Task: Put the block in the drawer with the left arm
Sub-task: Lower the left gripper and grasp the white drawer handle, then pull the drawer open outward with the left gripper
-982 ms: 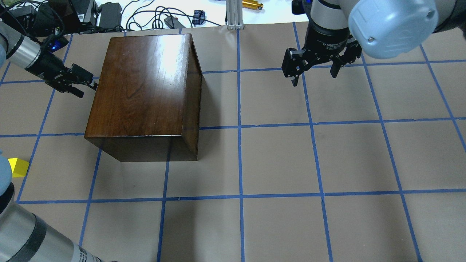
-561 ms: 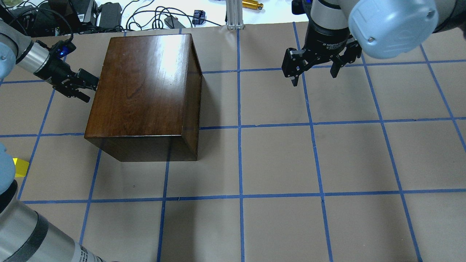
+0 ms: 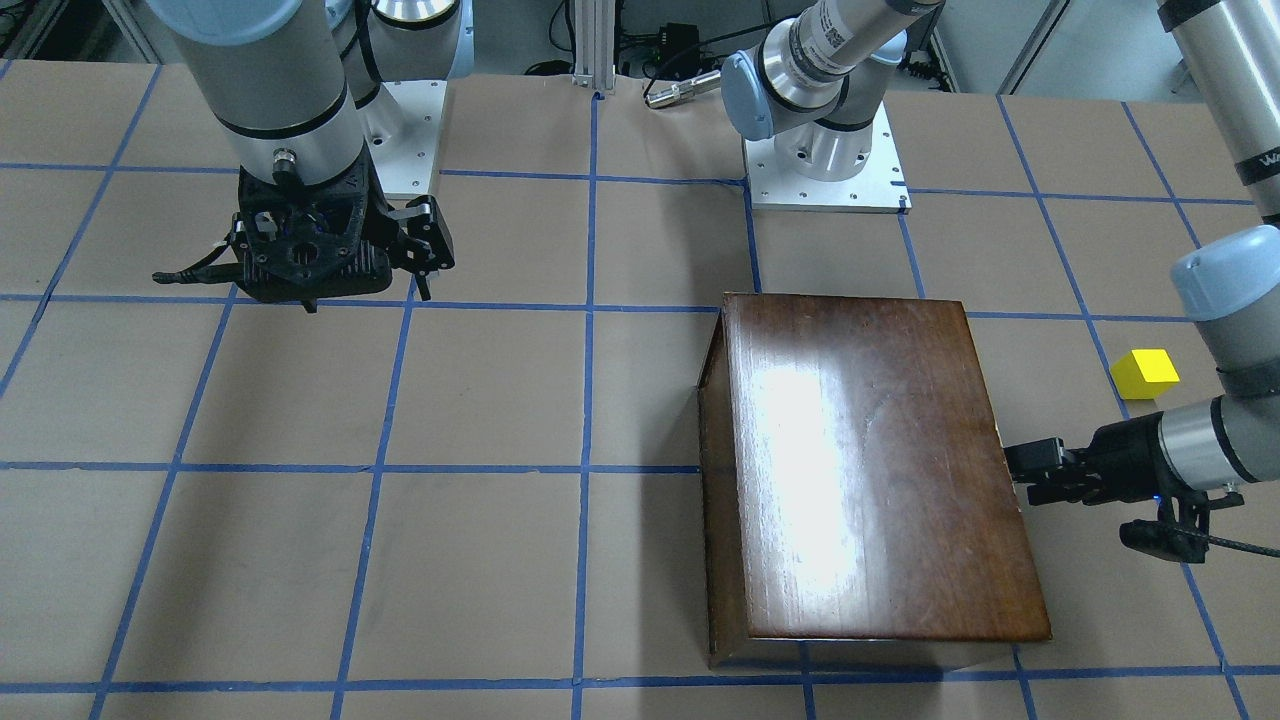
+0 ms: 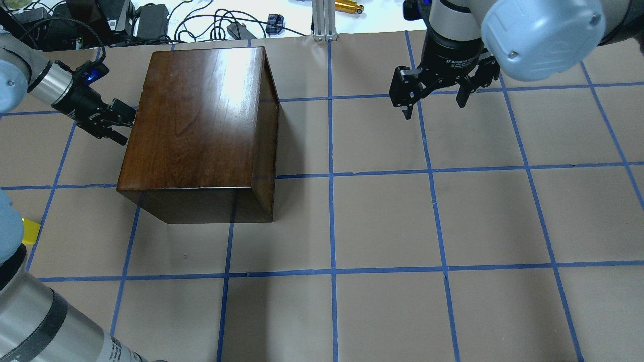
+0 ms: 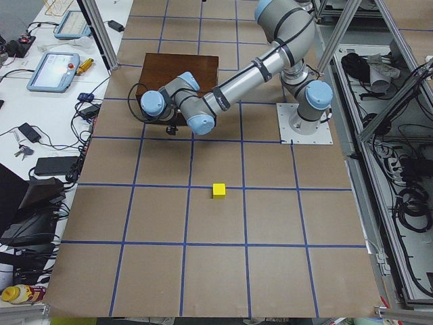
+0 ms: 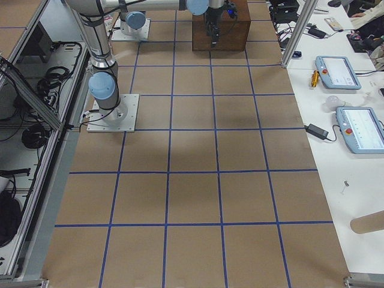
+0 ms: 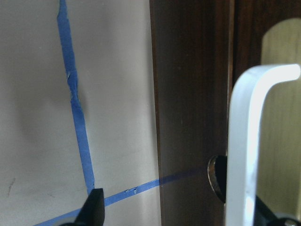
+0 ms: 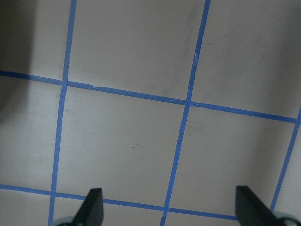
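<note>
The glossy dark brown box (image 4: 201,115) stands on the table's left half. Its drawer shows no pale tray in the outer views. In the left wrist view I see the dark drawer front (image 7: 188,117) and a silver handle (image 7: 242,141) close up. My left gripper (image 4: 125,123) is open at the box's left face, its jaws either side of the handle, with one fingertip (image 7: 94,207) in sight. The yellow block (image 3: 1145,374) lies on the table beside the left arm, apart from the box, half hidden in the overhead view (image 4: 30,231). My right gripper (image 4: 432,108) hangs open and empty over bare table.
Cables, power bricks and a brass-coloured tool (image 4: 348,6) lie beyond the table's far edge. An aluminium post (image 4: 322,20) stands at the back centre. Blue tape lines grid the brown table. My left arm's elbow (image 4: 10,236) hangs over the front left corner.
My left gripper has lowered slightly, up against the box's left face. The left elbow now covers more of the block. The right arm is still.
</note>
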### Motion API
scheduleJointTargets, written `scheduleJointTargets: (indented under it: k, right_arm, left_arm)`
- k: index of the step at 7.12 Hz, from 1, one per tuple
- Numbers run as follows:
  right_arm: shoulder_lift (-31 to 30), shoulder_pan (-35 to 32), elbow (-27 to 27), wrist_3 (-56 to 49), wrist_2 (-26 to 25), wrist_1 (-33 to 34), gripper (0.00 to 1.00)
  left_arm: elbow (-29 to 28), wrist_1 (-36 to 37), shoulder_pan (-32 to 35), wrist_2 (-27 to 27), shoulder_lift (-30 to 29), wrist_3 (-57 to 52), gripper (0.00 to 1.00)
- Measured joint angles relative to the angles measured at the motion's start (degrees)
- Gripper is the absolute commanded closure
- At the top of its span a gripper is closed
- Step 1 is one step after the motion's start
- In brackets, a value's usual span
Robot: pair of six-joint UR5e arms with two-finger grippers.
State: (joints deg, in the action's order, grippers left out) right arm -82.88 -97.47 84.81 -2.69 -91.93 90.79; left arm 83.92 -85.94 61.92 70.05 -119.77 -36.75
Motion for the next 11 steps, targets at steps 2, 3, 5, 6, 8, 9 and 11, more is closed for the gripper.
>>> scheduleJointTargets:
  k: [2, 3, 5, 6, 8, 9, 11]
  right_arm:
    - [0.0, 0.0, 0.0, 0.0, 0.0, 0.0, 0.00]
    - [0.0, 0.0, 0.0, 0.0, 0.0, 0.0, 0.00]
    - [0.0, 0.0, 0.0, 0.0, 0.0, 0.0, 0.00]
    - [0.0, 0.0, 0.0, 0.0, 0.0, 0.0, 0.00]
    - [0.0, 0.0, 0.0, 0.0, 0.0, 0.0, 0.00]
    - [0.0, 0.0, 0.0, 0.0, 0.0, 0.0, 0.00]
    - [0.0, 0.0, 0.0, 0.0, 0.0, 0.0, 0.00]
  left_arm:
    - [-0.4, 0.1, -0.4, 0.2, -0.2, -0.3, 0.00]
    - [-0.5, 0.1, -1.0, 0.3, -0.2, -0.3, 0.00]
    - [-0.7, 0.1, -3.5, 0.5, -0.1, -0.5, 0.00]
    - [-0.8, 0.0, -4.6, 0.6, -0.1, -0.5, 0.00]
    - [-1.1, 0.1, -6.1, 1.6, -0.1, -0.5, 0.00]
    - [-1.3, 0.1, -7.3, 1.8, -0.1, -0.6, 0.00]
    - [-1.4, 0.2, -9.6, 2.4, 0.0, -0.8, 0.00]
